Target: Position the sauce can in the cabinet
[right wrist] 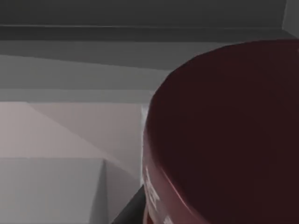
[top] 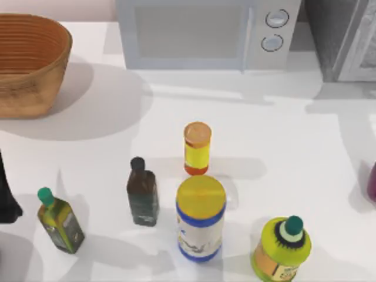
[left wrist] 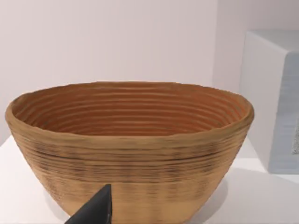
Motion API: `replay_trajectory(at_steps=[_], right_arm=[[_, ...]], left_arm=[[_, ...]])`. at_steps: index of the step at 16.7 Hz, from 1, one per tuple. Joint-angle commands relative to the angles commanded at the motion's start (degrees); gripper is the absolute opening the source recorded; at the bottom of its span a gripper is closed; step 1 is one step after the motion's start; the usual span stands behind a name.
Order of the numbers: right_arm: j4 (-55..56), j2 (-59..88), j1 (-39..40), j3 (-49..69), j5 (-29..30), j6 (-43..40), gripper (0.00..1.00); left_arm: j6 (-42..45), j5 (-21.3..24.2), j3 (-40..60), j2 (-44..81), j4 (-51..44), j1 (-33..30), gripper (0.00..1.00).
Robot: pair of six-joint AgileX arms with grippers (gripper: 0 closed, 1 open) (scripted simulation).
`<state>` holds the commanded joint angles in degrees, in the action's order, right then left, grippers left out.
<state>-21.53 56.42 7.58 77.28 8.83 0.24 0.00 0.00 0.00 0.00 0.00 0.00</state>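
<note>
Where microwave point(top: 205, 32) stands, cabinet point(top: 343, 35) alongside

A woven brown wicker basket point(top: 26, 61) was placed at the table's far left, a white microwave with two round knobs point(top: 205, 35) behind centre. A slim yellow orange-capped bottle point(top: 197, 148), yellow-lidded blue-banded canister point(top: 200, 218), dark brown bottle point(top: 142, 192), green-capped oil bottle point(top: 59, 221) and lime-green jar point(top: 282, 249) were stood nearer.

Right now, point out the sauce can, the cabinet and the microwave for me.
sauce can point(right wrist: 224, 135): right wrist view, on its dark maroon top.
cabinet point(top: 335, 35): top view, on its grey speckled side.
microwave point(top: 188, 32): top view, on its door window.
</note>
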Motion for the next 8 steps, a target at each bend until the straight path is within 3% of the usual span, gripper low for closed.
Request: replay_trajectory(at_steps=[4,8], right_arm=[[-4.96,12.63,1.75,18.31,1.91,0.36,0.00],[-7.88,20.01,3.12,28.25,2.68,0.68,0.00]], left_arm=[[0.00,0.00,0.00,0.00,0.00,0.00,1.00],[0.00,0.00,0.00,0.00,0.00,0.00,1.00]])
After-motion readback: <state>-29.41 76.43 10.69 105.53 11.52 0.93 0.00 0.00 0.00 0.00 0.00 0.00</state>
